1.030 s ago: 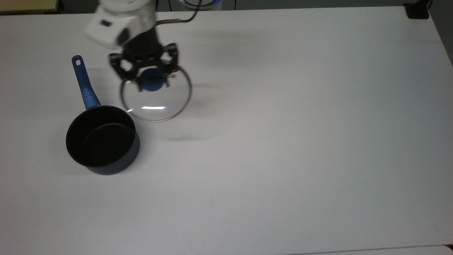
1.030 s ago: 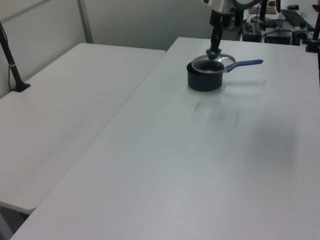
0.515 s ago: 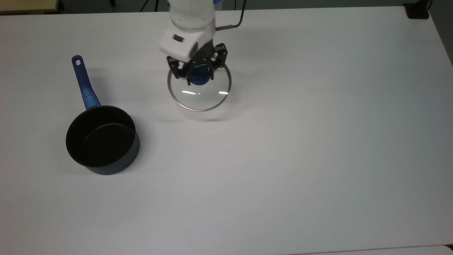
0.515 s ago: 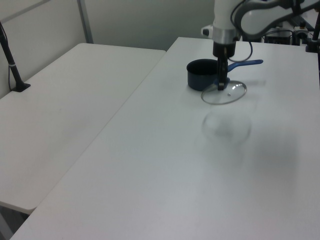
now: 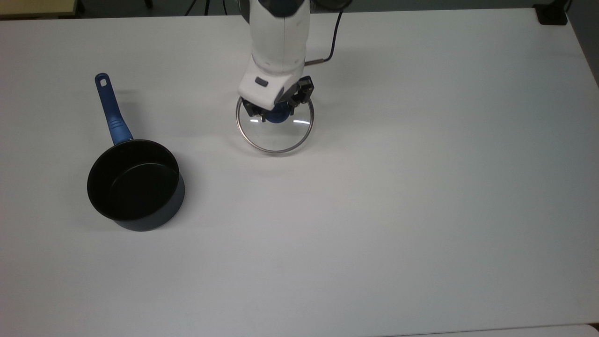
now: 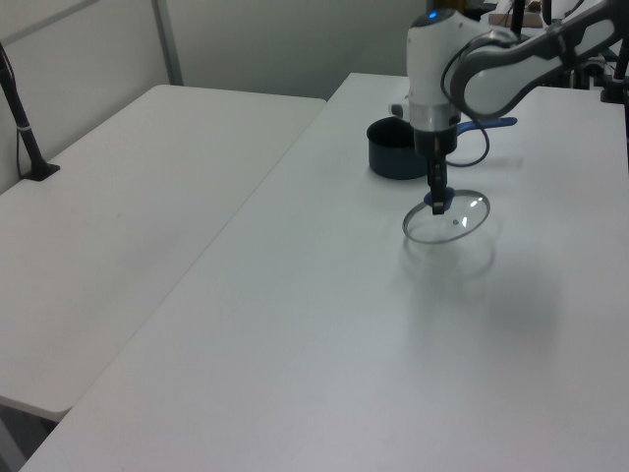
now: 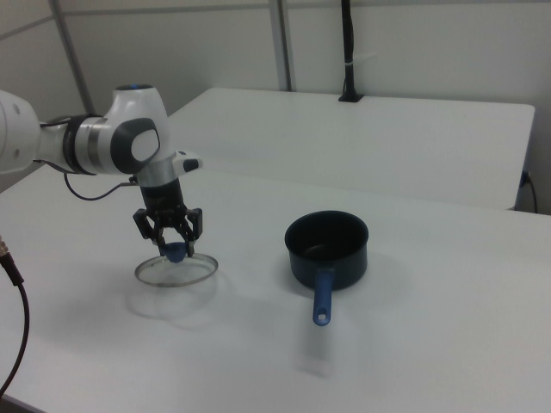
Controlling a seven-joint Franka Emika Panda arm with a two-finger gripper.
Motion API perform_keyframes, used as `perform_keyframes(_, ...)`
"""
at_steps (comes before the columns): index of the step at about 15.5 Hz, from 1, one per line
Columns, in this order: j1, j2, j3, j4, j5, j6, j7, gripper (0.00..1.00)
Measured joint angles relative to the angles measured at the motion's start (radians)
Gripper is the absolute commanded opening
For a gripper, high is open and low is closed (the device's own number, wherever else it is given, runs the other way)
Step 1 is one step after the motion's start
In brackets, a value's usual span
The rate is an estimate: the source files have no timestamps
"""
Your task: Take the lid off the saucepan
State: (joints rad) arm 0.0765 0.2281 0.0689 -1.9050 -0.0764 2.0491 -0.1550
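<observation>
Since half a second ago the lid (image 5: 275,132) has shifted a little further toward the top view's right, away from the pot. At the top view's left the saucepan (image 5: 135,185) sits uncovered on the white table (image 5: 421,187). Well apart from it, the gripper (image 5: 275,111) pinches the lid's blue knob (image 5: 278,115).
</observation>
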Motion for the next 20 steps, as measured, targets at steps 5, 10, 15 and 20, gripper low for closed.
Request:
perform_keyframes(5, 0.000, 0.034, -0.002, 0.000, -0.003, 0.003, 0.003, 0.50)
perform_keyframes(10, -0.002, 0.062, -0.004, 0.004, -0.043, 0.004, 0.026, 0.71)
perform_keyframes(15, -0.005, 0.063, -0.004, 0.008, -0.043, 0.003, 0.027, 1.00)
perform_keyframes(20, -0.006, 0.032, -0.005, 0.070, -0.043, -0.081, 0.042, 1.00)
